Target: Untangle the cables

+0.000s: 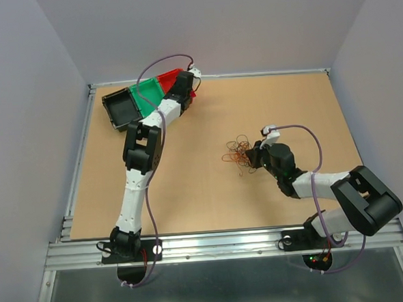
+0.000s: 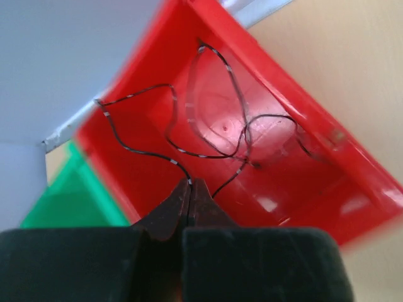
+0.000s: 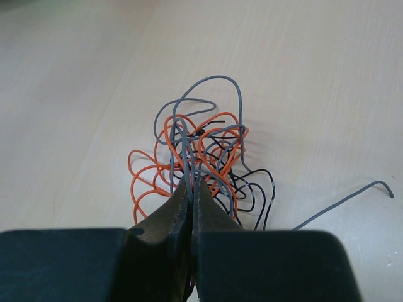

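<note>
Cables: loose knot of hair-thin orange, grey and black strands, lying on the worktop right of centre, well apart from the bins.
Separated strand: one black cable with pale bands, looped inside the red bin at the far left corner of the worktop.
Neighbouring bins: green bin and black bin sit in a row with the red one; contents not readable from above.
Progress: early, by the look of it. One strand is out, while the knot holds many strands with crossings throughout.
Left fingers: closed, tips pinching the black cable above the red bin; release not yet made.
Right fingers: closed at the right edge of the knot, apparently nipping a grey strand that rises from between the tips; the wires bunch too tightly there to be sure which.
Stray end: grey tail runs off to the right across the worktop, clear of the knot.
</note>
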